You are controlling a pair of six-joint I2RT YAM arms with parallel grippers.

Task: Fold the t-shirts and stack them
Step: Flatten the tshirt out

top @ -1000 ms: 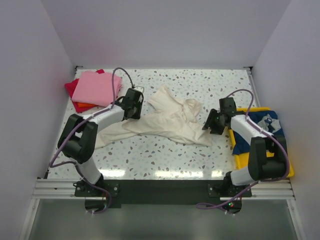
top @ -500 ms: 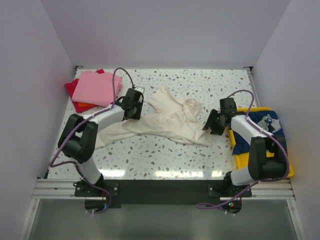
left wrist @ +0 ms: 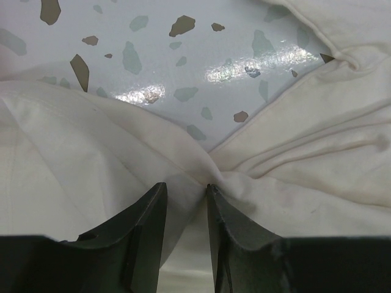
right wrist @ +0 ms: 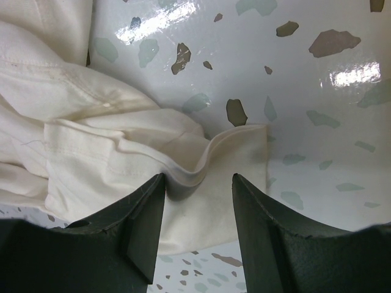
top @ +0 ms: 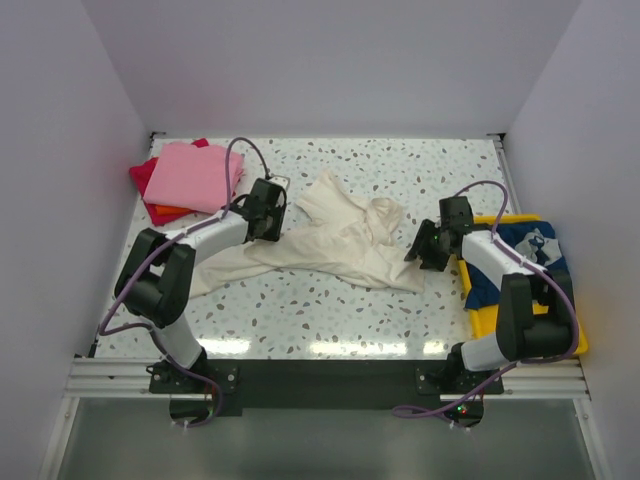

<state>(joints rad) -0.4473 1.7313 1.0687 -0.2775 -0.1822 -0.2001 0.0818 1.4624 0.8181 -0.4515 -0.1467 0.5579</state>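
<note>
A large cream t-shirt (top: 340, 240) lies crumpled across the middle of the table. My left gripper (top: 270, 224) is down on its left part, and in the left wrist view (left wrist: 183, 189) its jaws stand part open over the cream cloth (left wrist: 305, 159), with nothing pinched between them yet. My right gripper (top: 413, 250) is at the shirt's right edge. In the right wrist view (right wrist: 195, 180) it is open, its jaws straddling a raised fold of the hem (right wrist: 91, 152). Folded pink (top: 190, 175), red (top: 143, 176) and orange (top: 165, 212) shirts are stacked at the back left. A navy shirt (top: 525, 250) lies at the right.
The navy shirt lies in a yellow plastic tray (top: 530, 335) at the right edge, beside the right arm. White walls close the table on the left, back and right. The speckled tabletop (top: 330, 310) shows in front of the cream shirt.
</note>
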